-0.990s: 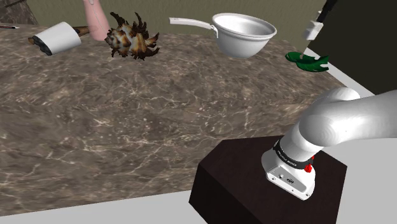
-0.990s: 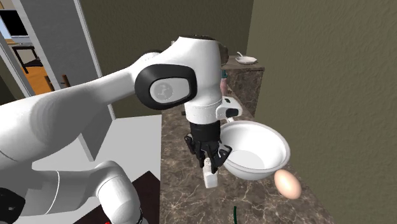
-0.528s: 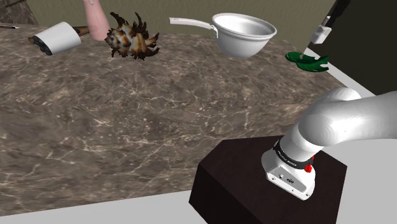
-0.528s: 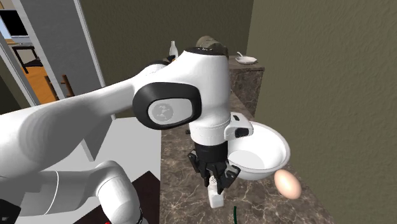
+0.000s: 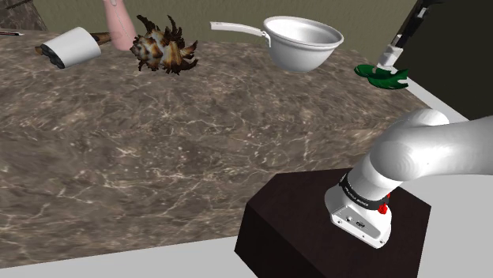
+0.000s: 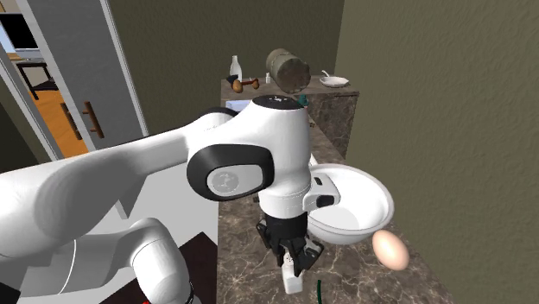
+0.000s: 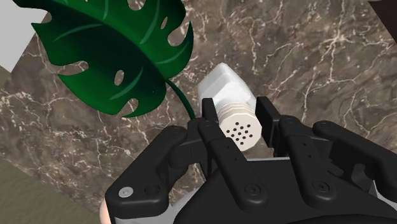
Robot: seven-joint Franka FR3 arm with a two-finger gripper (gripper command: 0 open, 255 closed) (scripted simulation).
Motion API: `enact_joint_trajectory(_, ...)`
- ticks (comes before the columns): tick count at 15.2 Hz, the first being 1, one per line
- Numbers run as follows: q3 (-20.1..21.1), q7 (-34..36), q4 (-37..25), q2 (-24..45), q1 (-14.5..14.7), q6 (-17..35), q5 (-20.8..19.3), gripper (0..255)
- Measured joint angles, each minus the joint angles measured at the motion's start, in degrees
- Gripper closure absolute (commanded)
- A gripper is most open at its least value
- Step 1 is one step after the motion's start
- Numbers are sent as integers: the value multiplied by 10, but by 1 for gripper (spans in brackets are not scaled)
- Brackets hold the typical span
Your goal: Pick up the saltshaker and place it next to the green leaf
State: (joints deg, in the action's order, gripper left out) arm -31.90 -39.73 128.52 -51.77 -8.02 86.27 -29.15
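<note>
saltshaker [image 7: 232,108] pinched in the claw [image 7: 235,124], low by the green leaf [image 7: 114,57].
the white saltshaker sits between the two black fingers [image 7: 207,124], which squeeze it from both sides, with its holed cap toward the hand. the leaf lies flat on the brown stone counter [image 5: 197,142], just beside the shaker's far end. the picking up is done. what is left is to set it down and let go. its bottom may already touch the counter, but that is hard to tell. a white pan [image 5: 304,39] stands near, with an egg [image 6: 390,250] beside it.
</note>
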Motion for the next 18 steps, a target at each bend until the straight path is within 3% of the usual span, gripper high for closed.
enact_joint_trajectory(18,-50,22,145,-34,-21,112,-50,255)
